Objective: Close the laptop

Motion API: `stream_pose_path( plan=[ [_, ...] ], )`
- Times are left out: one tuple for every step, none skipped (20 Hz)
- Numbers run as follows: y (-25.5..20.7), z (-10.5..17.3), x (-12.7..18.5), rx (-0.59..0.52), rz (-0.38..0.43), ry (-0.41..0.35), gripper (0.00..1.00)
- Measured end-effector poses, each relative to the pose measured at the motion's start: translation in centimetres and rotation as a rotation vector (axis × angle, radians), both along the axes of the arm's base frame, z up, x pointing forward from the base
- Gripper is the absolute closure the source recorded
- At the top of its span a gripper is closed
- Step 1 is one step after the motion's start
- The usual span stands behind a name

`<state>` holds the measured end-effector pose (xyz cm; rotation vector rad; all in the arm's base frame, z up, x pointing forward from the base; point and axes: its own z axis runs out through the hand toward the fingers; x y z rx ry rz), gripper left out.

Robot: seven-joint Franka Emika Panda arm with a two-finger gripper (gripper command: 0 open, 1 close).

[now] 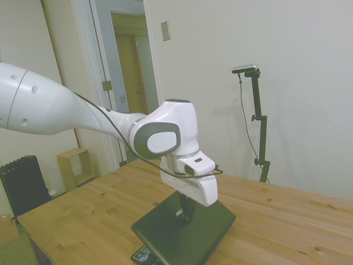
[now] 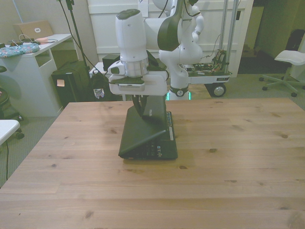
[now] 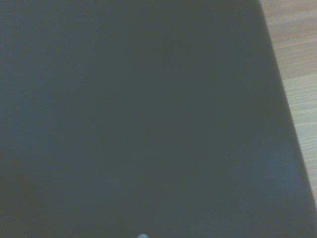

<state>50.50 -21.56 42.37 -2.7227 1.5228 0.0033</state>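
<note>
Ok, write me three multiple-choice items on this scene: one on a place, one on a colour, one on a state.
1. Where does the laptop sit?
A. On the wooden table
B. On the floor
C. On a chair

2. What colour is the laptop's lid?
A. White
B. Red
C. Black

3. How is the lid standing?
A. Upright, fully open
B. Lowered most of the way, with a gap left above the keyboard
C. Taken off

Answers: 1 A, it rests on the wooden tabletop in both views. 2 C, its lid is matte black. 3 B, the front view shows keys under the slanted lid, with the hand on it.
</note>
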Motion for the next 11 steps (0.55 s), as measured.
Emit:
stream_pose_path(
  plan=[
    [0.1,-0.8,0.1,0.002,0.001,0.005,1.0],
    [0.2,-1.7,0.2,0.004,0.001,0.012,1.0],
    [0.4,-2.5,0.4,0.007,0.003,0.021,1.0],
    [0.5,-3.3,0.6,0.011,0.004,0.027,1.0],
    [0.7,-3.9,0.8,0.013,0.006,0.032,1.0],
    [1.0,-4.0,1.0,0.015,0.01,0.032,1.0],
    [1.3,-3.6,1.3,0.014,0.017,0.024,1.0],
    [1.8,-2.6,1.6,0.011,0.026,0.005,1.0],
    [2.4,-1.2,1.8,0.007,0.037,-0.017,1.0],
    [3.3,0.7,1.8,0.005,0.045,-0.039,1.0],
    [4.3,2.8,1.6,0.006,0.048,-0.058,0.0]
  ],
)
